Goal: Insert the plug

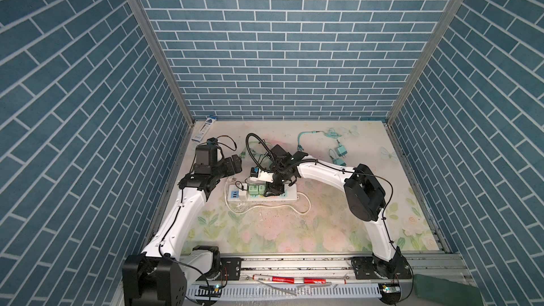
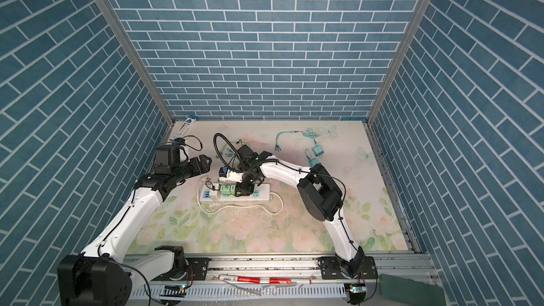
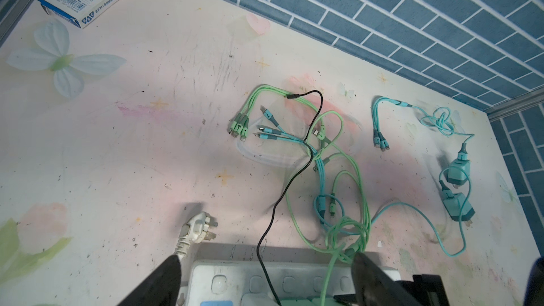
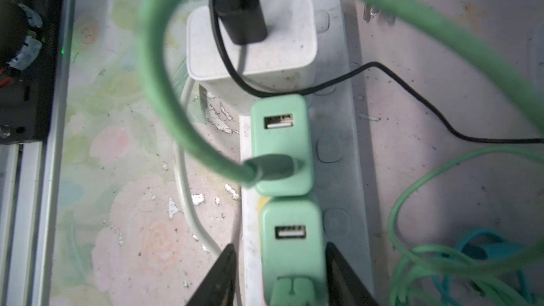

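right claw (image 4: 279, 245) partly open astride green charger (image 4: 291, 219) on power strip (image 4: 332, 172), gripping nothing | left claw (image 3: 266, 257) wide open, empty | green cable (image 4: 153, 83) loops above power strip

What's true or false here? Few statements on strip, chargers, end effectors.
1. Two mint-green USB chargers sit in the white power strip. True.
2. The white corded plug is inserted. False: it lies loose on the floral tabletop.
3. The right end effector straddles one of those chargers. True.
4. The left end effector grips a cable. False: open, holding nothing.
5. The two teal chargers are plugged in. False: loose on the tabletop.
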Robot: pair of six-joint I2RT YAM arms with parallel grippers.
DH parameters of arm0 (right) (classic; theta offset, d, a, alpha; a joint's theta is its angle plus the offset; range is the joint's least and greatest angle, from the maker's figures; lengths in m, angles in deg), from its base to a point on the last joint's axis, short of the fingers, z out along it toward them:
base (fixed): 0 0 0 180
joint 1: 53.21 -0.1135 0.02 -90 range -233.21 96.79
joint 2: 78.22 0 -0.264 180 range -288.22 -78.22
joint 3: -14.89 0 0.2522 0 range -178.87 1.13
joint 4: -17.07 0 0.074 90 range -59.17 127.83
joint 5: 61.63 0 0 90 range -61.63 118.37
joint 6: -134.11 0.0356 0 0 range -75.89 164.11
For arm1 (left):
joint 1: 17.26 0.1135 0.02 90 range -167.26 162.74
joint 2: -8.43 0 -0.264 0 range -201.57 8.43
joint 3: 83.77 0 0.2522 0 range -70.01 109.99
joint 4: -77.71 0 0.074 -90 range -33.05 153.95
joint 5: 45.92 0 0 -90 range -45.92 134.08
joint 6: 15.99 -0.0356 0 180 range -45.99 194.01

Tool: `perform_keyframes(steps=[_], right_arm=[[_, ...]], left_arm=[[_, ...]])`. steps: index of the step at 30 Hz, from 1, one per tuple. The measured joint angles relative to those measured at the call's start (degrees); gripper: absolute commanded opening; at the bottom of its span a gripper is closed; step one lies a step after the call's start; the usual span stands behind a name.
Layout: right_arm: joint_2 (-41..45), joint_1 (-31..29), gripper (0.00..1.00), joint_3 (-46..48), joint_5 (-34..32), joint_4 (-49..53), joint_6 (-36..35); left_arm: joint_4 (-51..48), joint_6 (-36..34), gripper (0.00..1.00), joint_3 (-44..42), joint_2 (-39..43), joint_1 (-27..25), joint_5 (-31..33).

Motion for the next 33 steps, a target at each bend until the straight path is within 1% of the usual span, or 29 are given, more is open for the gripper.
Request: perform_keyframes(steps=[2, 6, 14, 18, 21, 26, 29, 33], right_arm=[[0.8, 0.5, 0.49, 0.4, 1.4, 0.1, 1.3], [5.0, 1.6, 0.48, 4.4, 3.6, -0.4, 3.8], [12.9, 2.6, 0.47, 13.1, 8.6, -1.0, 8.3], [17.4, 4.2, 0.47, 19.9, 10.0, -1.9, 10.9], [21.9, 8.6, 0.47, 25.3, 11.3, -3.4, 13.1], [30.0, 18.8, 0.47, 30.8, 11.8, -6.5, 16.8], [33.4, 24.6, 0.46, 32.1, 11.4, -8.2, 19.0], [34.4, 34.5, 0.46, 32.6, 9.6, -10.6, 25.8]], left_arm=[[0.0, 0.0, 0.94, 0.0, 0.0, 0.0, -0.1], [0.0, 0.2, 1.00, 0.0, -0.1, 0.0, -0.5], [0.0, 0.2, 1.00, 1.0, -3.9, -0.2, -2.7], [-0.2, -0.1, 1.00, 2.9, -6.1, -2.6, -2.6], [-1.1, -1.0, 1.00, 7.2, -9.3, -6.4, -0.9], [-2.5, -2.9, 1.00, 19.4, -19.8, -13.9, 2.4], [-3.7, -3.7, 1.00, 28.5, -28.3, -17.6, 3.5], [-5.7, -4.3, 1.00, 42.4, -41.2, -23.2, 4.5]])
